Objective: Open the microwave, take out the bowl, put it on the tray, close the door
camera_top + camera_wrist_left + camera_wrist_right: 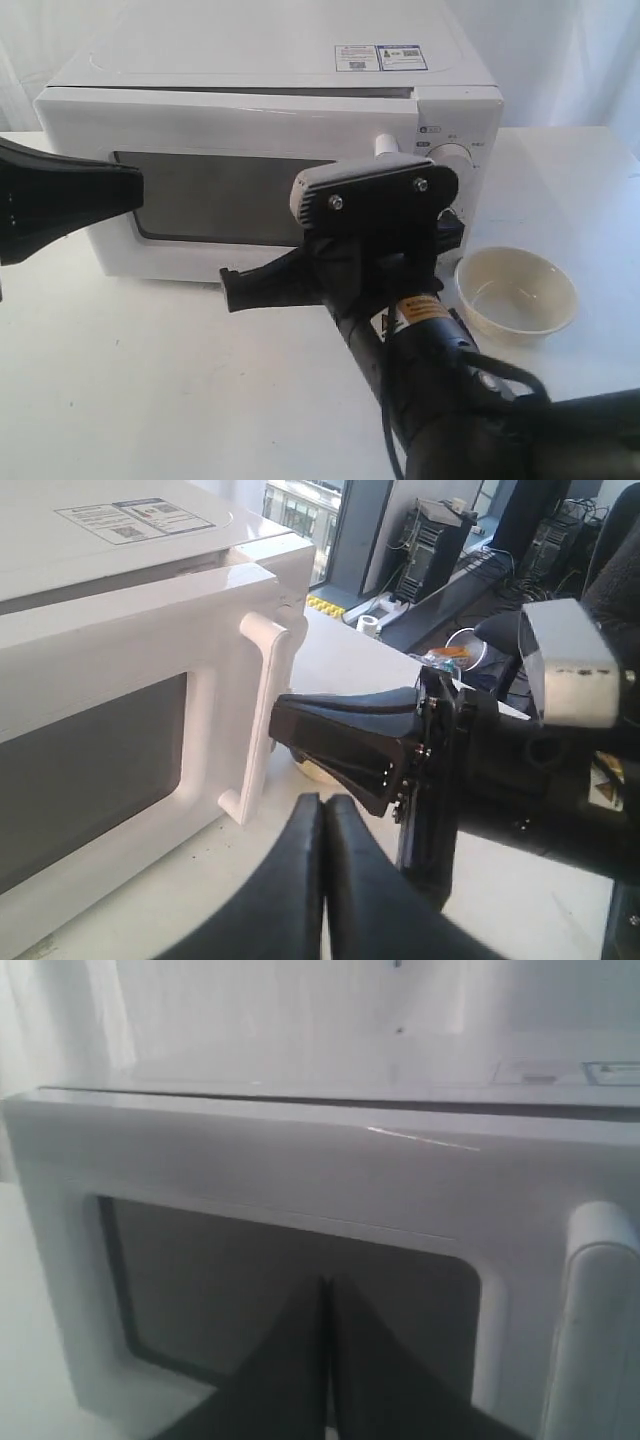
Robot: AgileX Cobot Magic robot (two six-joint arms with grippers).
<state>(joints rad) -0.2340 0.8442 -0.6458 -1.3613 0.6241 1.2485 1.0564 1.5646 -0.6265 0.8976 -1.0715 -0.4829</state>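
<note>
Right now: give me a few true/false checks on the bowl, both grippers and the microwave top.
1. The bowl is inside the microwave. False: it sits on the table beside the microwave, on the knob side.
2. The right gripper is shut and empty, in front of the door window. True.
3. The left gripper is clamped on the door handle. False: it is shut, empty and apart from the handle.
4. Stickers lie on top of the microwave. True.
</note>
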